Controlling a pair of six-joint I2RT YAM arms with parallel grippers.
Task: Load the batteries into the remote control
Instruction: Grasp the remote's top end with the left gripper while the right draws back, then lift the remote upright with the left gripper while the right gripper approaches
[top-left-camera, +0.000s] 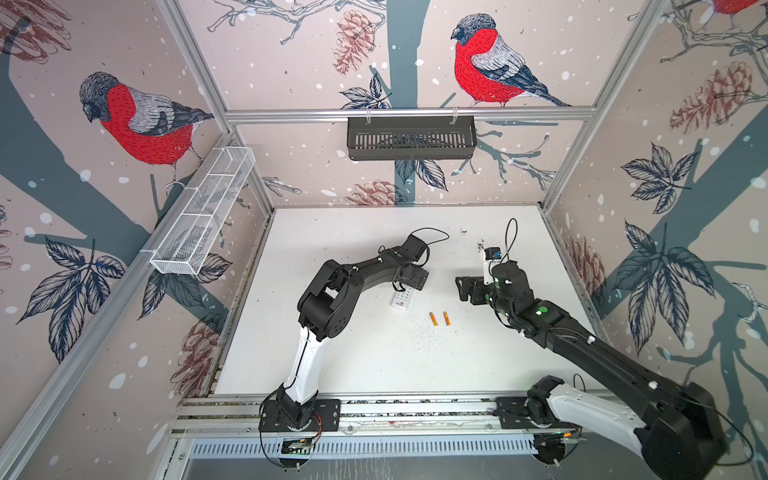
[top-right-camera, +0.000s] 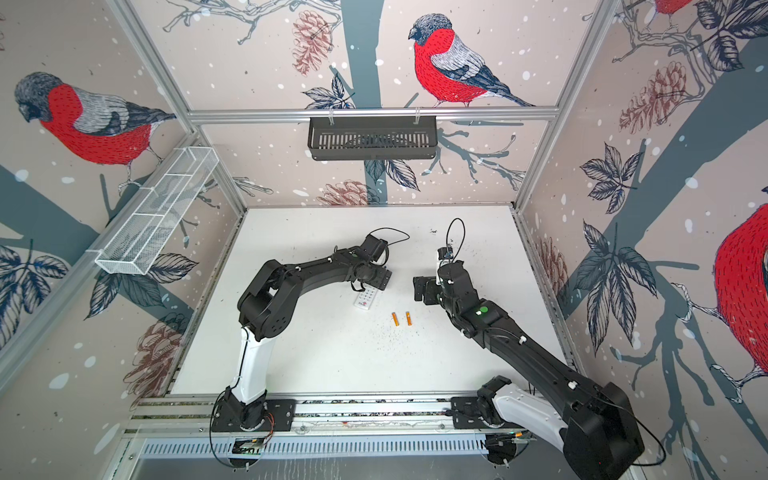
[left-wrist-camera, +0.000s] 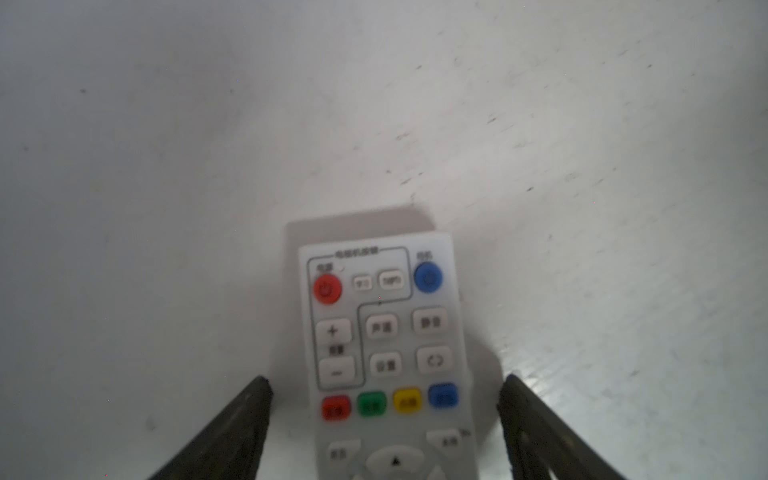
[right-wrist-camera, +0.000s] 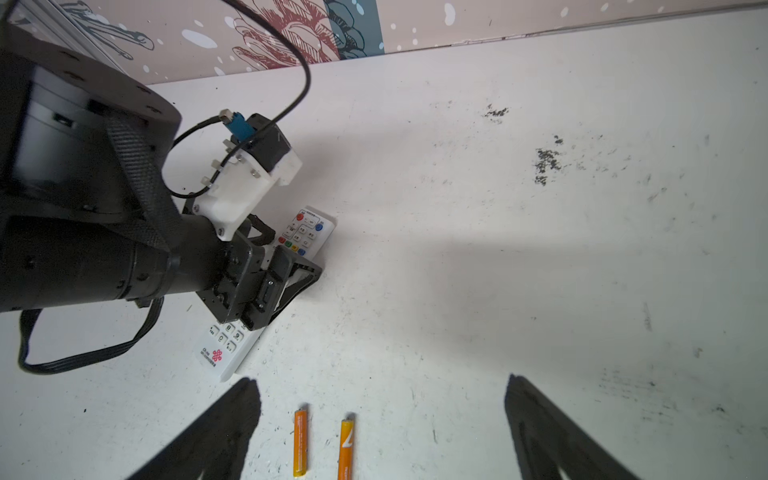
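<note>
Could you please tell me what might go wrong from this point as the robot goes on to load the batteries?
1. The remote lies buttons up between the open jaws of the left gripper, so it probably has to be turned over first, and it could slip during that.
2. The batteries lie loose, side by side and close together, near the open right gripper. Picking one up may nudge the other and set it rolling.
</note>
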